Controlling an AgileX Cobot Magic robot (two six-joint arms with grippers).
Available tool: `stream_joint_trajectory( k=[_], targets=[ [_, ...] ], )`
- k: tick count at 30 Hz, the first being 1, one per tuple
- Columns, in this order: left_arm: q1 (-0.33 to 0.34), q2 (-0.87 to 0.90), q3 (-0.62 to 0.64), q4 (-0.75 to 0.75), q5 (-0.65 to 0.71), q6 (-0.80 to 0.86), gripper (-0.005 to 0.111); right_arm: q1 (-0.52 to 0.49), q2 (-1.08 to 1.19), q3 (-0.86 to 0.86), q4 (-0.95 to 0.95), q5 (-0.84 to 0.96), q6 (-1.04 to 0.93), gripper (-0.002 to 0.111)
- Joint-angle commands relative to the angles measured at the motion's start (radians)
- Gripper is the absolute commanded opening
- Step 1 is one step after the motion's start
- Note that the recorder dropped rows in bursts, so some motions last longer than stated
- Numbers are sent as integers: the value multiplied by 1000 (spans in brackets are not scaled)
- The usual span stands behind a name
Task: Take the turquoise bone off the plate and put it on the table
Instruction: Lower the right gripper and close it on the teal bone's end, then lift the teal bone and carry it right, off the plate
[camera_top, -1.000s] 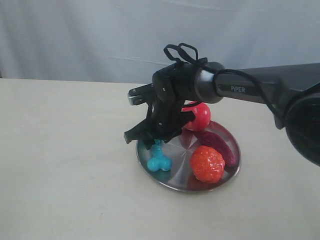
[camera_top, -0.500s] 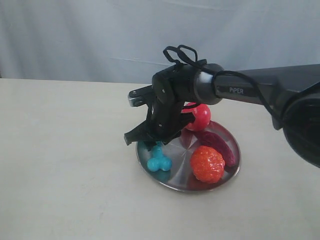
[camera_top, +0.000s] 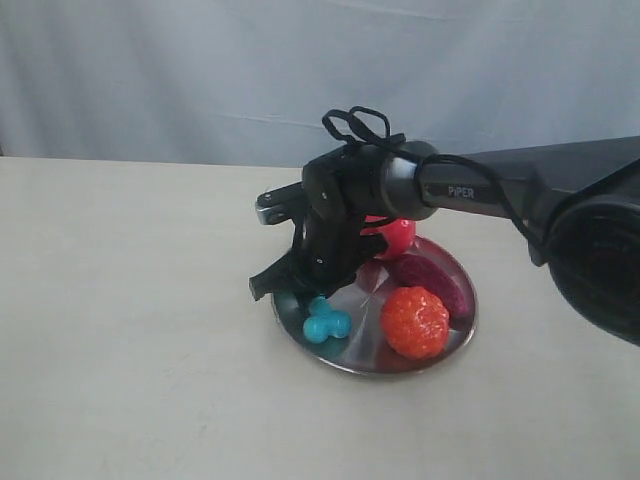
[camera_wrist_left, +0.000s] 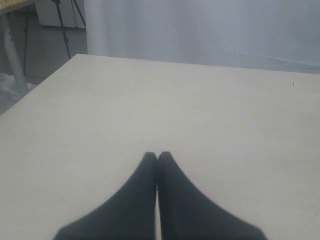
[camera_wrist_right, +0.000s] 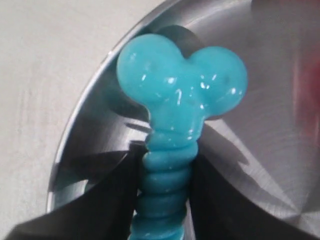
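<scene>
In the exterior view, your right end effector (camera_top: 306, 290) holds the bone (camera_top: 326, 323) by its shaft, knobbed end down over the plate's (camera_top: 350, 362) left side, near an orange fruit (camera_top: 414, 322). In the left wrist view, your left end effector (camera_wrist_left: 157, 156) is pinched together above the desk (camera_wrist_left: 200, 100). In the right wrist view, fingers (camera_wrist_right: 107, 210) clamp the ribbed shaft near the plate's rim.

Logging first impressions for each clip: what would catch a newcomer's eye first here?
The right gripper grips the turquoise bone by its ribbed shaft at the left side of the shiny plate. Beside it on the plate sits a bright orange-red bumpy fruit.
</scene>
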Motion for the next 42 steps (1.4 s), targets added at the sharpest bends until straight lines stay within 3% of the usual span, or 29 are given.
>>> stream_joint_trajectory(
  k=[1, 14, 23, 34, 42],
  targets=[
    [-5, -1, 3, 0, -3, 0, 0, -5, -8, -3, -12, 10, -17, 0],
    [-5, -1, 3, 0, -3, 0, 0, -3, -210, -3, -12, 90, -37, 0],
    [-5, -1, 3, 0, -3, 0, 0, -19, -402, -3, -234, 290, 9, 0],
    [-5, -1, 3, 0, -3, 0, 0, -224, -588, 74, -219, 417, 9, 0],
    [-5, -1, 3, 0, -3, 0, 0, -361, -638, 326, -162, 219, -3, 0]
  ],
)
